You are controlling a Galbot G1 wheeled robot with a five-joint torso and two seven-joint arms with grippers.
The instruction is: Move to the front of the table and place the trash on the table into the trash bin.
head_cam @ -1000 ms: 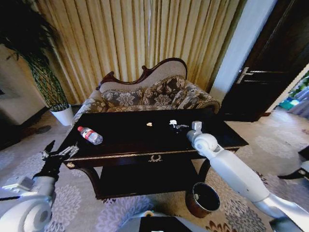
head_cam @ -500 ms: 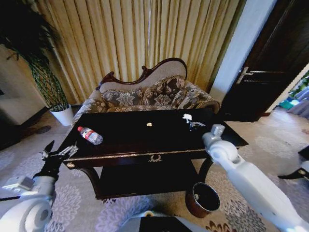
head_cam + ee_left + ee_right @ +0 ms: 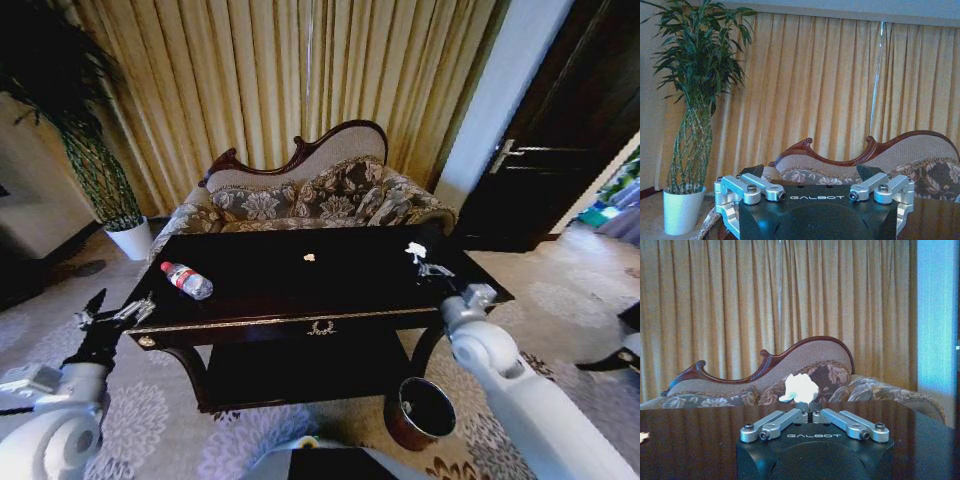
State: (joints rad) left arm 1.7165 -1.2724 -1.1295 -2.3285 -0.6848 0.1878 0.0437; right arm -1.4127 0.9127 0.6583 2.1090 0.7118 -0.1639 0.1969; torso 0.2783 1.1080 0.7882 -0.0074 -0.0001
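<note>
Pinching paper scrap (image 3: 799, 388) in right gripper (image 3: 810, 412)

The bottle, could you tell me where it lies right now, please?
In the head view the bottle lies on its side at the table's left end, near the front edge, close to the left gripper.

The right arm reaches forward and up from the lower right, white forearm leading to the right gripper (image 3: 424, 262), whose fingers are pinched together on a crumpled white paper scrap (image 3: 799, 388) (held clear above the tips). The left gripper (image 3: 112, 315) sits low at the left, fingers spread wide, holding nothing.
</note>
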